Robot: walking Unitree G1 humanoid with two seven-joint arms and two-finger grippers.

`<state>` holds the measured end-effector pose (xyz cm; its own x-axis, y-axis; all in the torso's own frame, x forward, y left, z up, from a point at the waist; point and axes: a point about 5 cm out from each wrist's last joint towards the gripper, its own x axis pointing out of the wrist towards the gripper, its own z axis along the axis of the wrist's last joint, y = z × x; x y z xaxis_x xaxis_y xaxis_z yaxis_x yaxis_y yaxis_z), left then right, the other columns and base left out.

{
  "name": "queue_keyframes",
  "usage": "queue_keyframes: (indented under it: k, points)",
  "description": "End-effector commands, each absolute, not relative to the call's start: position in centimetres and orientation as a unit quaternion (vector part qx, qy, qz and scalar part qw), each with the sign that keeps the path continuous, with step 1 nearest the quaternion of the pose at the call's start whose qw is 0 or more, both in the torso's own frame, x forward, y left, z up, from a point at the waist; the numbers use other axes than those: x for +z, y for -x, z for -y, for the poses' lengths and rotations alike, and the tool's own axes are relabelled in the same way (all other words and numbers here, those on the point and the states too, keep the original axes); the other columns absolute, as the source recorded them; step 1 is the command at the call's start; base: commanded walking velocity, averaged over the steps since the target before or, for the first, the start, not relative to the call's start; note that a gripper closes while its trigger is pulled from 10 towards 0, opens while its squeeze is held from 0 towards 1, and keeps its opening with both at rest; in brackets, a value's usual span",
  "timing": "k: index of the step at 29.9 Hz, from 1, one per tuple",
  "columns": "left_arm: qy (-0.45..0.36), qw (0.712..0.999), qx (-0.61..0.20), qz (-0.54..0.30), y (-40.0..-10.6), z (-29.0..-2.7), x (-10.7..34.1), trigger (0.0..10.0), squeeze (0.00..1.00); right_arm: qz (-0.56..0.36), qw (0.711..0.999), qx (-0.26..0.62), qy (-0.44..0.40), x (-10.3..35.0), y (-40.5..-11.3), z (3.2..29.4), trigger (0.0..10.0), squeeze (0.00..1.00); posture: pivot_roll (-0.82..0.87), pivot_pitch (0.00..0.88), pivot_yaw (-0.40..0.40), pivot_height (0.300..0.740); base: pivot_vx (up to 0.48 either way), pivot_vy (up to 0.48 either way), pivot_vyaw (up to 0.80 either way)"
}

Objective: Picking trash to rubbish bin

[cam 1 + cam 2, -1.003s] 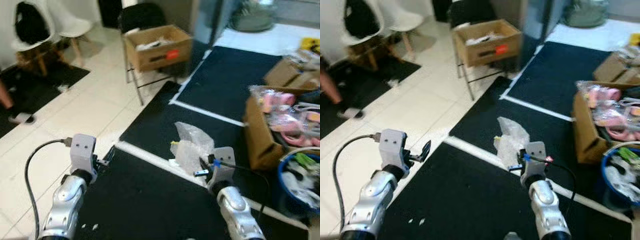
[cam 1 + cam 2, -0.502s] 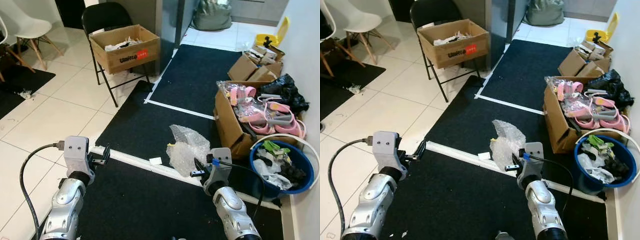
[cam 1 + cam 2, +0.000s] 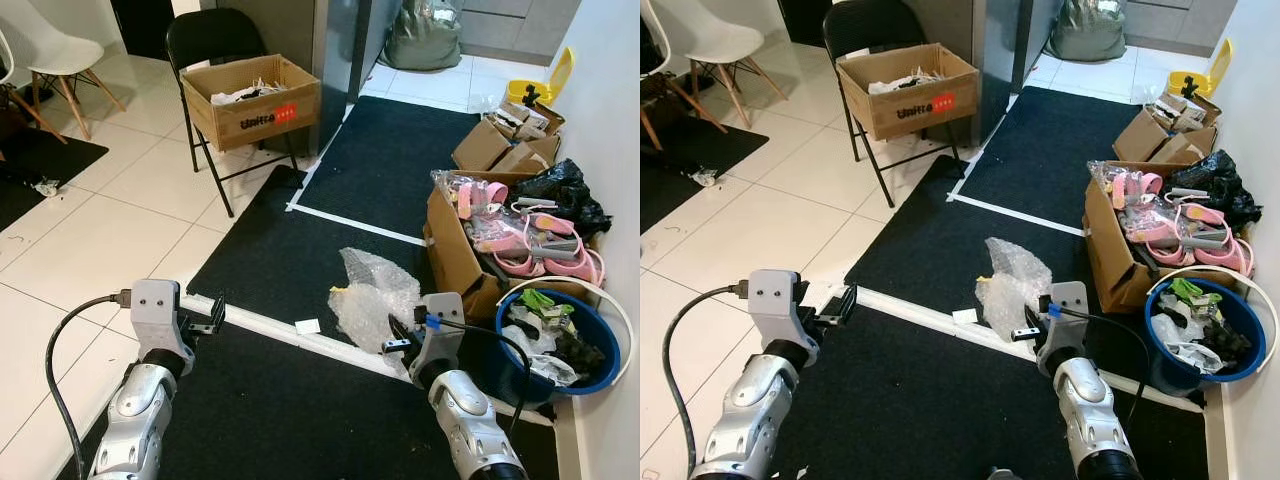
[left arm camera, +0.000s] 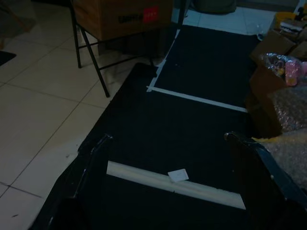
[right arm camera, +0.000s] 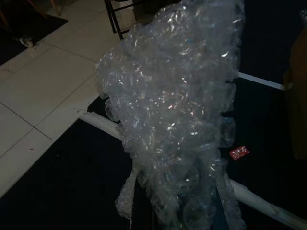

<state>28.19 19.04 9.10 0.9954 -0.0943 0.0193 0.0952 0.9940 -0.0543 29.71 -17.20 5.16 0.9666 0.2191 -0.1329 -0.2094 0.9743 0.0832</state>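
A crumpled wad of clear bubble wrap [image 3: 372,295] hangs over the black mat in front of me, and my right gripper [image 3: 394,338] is shut on its lower end. Seen from the right wrist, the bubble wrap [image 5: 172,110] stands up from between the fingers and hides them. The blue rubbish bin [image 3: 603,374], holding several bits of trash, sits on the floor at the far right, by the wall. My left gripper [image 3: 206,321] is held low on the left, open, with nothing in it; its fingers [image 4: 88,163] stand wide apart. A small white paper scrap [image 3: 308,326] lies by the white strip.
A cardboard box of pink items [image 3: 452,255] stands right beside the bin, with more boxes [image 3: 490,145] behind it. A folding chair bearing an open cardboard box [image 3: 250,100] stands ahead on the left. White tape lines [image 3: 350,225] cross the black mats. Tiled floor lies to the left.
The camera has swung to the right, bringing the blue bin and the boxes fully into view. Both arms have shifted a little, and the right gripper still holds the bubble wrap.
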Motion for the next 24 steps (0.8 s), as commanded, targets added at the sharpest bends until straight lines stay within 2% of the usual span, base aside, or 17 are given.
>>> queue_keyframes:
  k: [1, 24]
  points:
    - [0.033, 0.998, -0.052, 0.005, -27.90, -18.68, 8.73, 10.0, 0.00, -0.079, 0.990, 0.108, -0.035, 4.79, -29.50, 17.44, 10.0, 0.00, 0.05, 0.106, -0.004, 0.740, 0.274, 0.000, 0.00]
    - [0.027, 0.998, -0.064, -0.005, -27.76, -18.18, 8.33, 10.0, 0.00, -0.087, 0.990, 0.109, -0.027, 4.45, -29.42, 17.64, 10.0, 0.00, 0.04, 0.124, -0.009, 0.740, 0.328, 0.000, 0.00]
